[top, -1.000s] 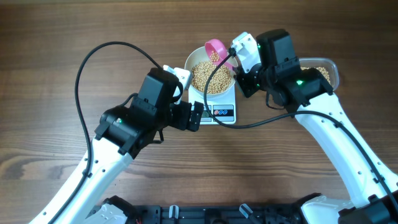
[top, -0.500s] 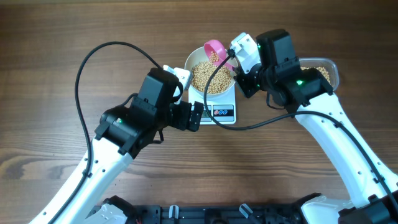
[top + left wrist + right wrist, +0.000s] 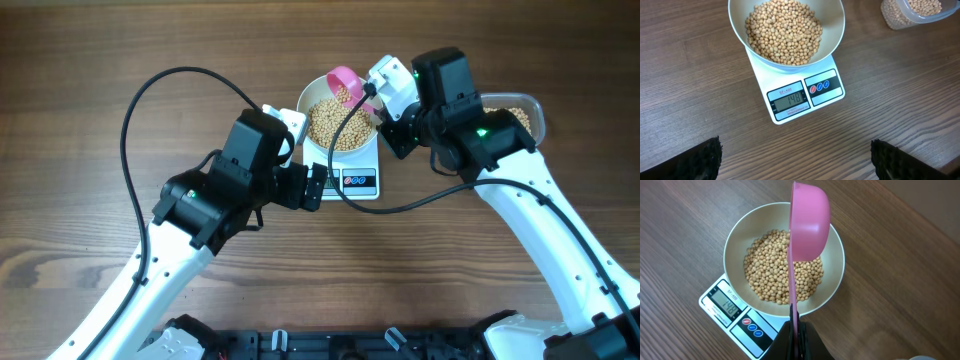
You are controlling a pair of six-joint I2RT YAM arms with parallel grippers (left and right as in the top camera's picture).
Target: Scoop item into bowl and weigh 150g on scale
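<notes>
Left arm (image 3: 170,265), 7 o'clock: white tubular link, black boxy joint housings, looped black cable (image 3: 190,69). Right arm (image 3: 560,235), 5 o'clock: same build, green indicator light (image 3: 481,131), white wrist block (image 3: 392,82). Left gripper (image 3: 799,162): black ribbed pads (image 3: 702,160).

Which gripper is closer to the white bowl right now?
Right. The right gripper holds the pink scoop over the bowl at its right rim; the open left gripper hangs left of the scale.
</notes>
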